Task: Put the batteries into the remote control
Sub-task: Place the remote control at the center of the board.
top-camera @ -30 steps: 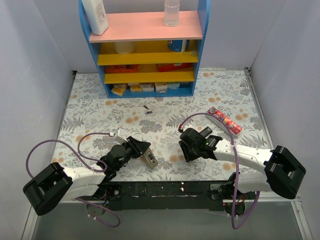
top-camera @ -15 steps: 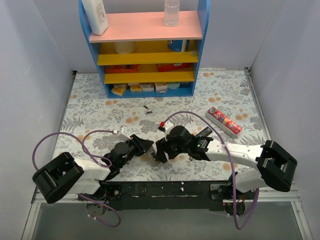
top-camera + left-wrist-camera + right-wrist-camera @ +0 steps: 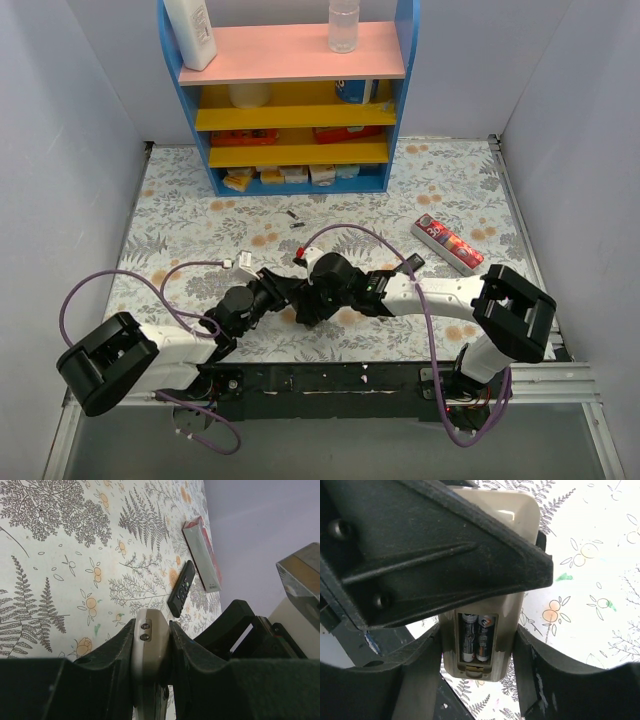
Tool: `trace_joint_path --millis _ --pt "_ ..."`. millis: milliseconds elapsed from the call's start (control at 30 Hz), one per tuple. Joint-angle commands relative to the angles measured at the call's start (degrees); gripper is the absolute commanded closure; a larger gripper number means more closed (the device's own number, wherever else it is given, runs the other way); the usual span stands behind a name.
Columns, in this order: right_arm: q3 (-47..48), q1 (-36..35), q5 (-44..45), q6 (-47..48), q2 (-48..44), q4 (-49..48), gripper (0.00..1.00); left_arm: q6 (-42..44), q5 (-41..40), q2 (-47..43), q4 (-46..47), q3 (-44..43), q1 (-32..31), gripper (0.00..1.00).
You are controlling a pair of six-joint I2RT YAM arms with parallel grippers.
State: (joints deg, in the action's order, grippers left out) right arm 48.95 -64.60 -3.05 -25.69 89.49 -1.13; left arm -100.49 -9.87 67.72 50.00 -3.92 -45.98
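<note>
The remote control is off the table, just beyond the arms' bases and a little left of centre, back side up with its cover off. Two batteries lie side by side in the open compartment. The left gripper is clamped narrowly on the remote's front and back. The grey-beige body fills the gap between both fingers, and one rounded end sticks out past them.

The right gripper comes in from the right and meets the same remote at the compartment end, one finger on each side of it. Its fingers sit close against the casing, but I cannot tell whether they press on it or merely flank it.

Farther out and to the right, a slim black remote lies on the flowered table. A long red and white box lies just beyond it. Near mid-table are two tiny dark pieces, too small to identify.

At the far edge stands a blue shelf unit, with a white bottle and a clear bottle on its pink top.
</note>
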Motion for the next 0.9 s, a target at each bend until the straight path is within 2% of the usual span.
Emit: trace_joint_path --millis 0,33,67,100,200,233,300,333,400,433,467,567,733,833,867 --pt "3.4 -0.4 1.2 1.6 0.2 3.4 0.48 -0.2 -2.2 -3.3 0.6 1.5 -0.3 0.88" --pt "3.6 -0.4 1.4 2.3 0.2 4.2 0.50 -0.1 -3.0 -4.6 -0.5 1.6 -0.3 0.84" --pt "4.1 -0.4 1.7 3.0 0.1 6.3 0.58 0.2 -3.4 -5.4 -1.1 1.7 -0.3 0.80" --pt "4.5 -0.4 2.0 4.4 0.0 7.4 0.60 0.8 -3.8 -6.5 -1.9 1.9 -0.3 0.69" --pt "5.8 -0.5 2.8 7.7 0.3 12.5 0.64 2.1 -6.9 -11.8 -7.5 2.1 -0.3 0.52" --pt "6.2 -0.5 2.8 8.6 0.9 13.8 0.64 2.3 -8.0 -13.3 -11.8 1.8 -0.2 0.40" --pt "7.1 -0.4 6.0 10.3 1.5 17.4 0.65 2.5 -12.2 -19.0 -17.6 1.2 -0.2 0.33" --pt "7.3 -0.5 6.7 11.5 2.1 18.3 0.65 1.5 -14.0 -21.3 -25.8 0.6 -0.2 0.26" --pt "7.7 -0.3 7.7 12.5 2.6 19.8 0.66 0.3 -20.2 -27.0 -34.3 -1.8 -0.2 0.18" --pt "7.9 -0.1 7.6 13.3 3.3 20.3 0.66 -1.3 -22.6 -28.9 -41.9 -2.3 -0.2 0.10" --pt "8.2 -0.1 7.4 13.7 3.8 20.6 0.66 -2.0 -24.6 -30.6 -45.5 -3.4 -0.1 0.07" --pt "10.8 -0.1 7.0 15.1 6.9 22.8 0.65 -4.4 -30.5 -38.4 -57.5 -5.2 0.0 0.02" --pt "15.7 0.0 7.7 15.4 12.4 27.1 0.60 -2.1 -34.7 -48.7 -66.0 -7.5 0.0 0.02" --pt "18.4 0.0 9.2 14.9 14.2 30.2 0.47 0.0 -35.3 -50.3 -68.0 -9.4 0.0 0.02" --pt "19.0 -0.1 9.1 14.8 14.4 31.0 0.39 0.1 -35.4 -50.3 -68.5 -9.8 0.0 0.02"
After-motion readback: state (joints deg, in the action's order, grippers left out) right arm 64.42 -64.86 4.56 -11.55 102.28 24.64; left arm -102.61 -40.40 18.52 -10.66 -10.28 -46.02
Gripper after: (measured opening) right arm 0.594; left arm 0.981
